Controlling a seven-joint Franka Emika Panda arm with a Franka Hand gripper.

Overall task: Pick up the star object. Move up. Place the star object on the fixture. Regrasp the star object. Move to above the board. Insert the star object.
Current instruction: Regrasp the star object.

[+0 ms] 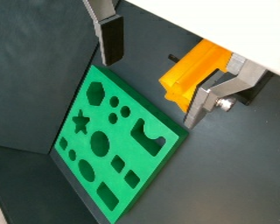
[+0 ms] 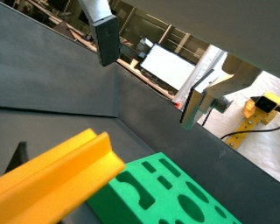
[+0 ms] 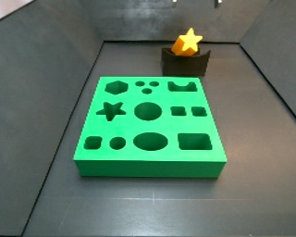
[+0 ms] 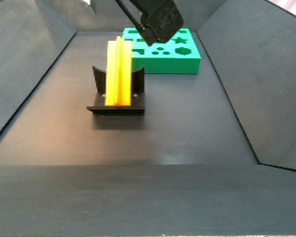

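The orange-yellow star object (image 4: 117,67) lies along the notch of the dark fixture (image 4: 116,106), its star end facing a side view (image 3: 188,41). The fixture (image 3: 185,63) stands behind the green board (image 3: 151,167). My gripper (image 4: 157,17) hangs above, between fixture and board. It is open in both wrist views (image 1: 157,70) (image 2: 150,72), with nothing between its fingers. One fingertip (image 1: 206,96) is close beside the star object (image 1: 189,74), which lies lower down. The board (image 1: 129,150) lies below the other finger. The star object (image 2: 55,179) fills a near corner next to the board (image 2: 119,206).
Dark sloping walls (image 3: 58,83) enclose the floor on both sides and at the back. A monitor (image 2: 166,66) and a black cable (image 2: 265,109) show beyond the enclosure. The board's star-shaped hole (image 3: 110,111) sits on its left side.
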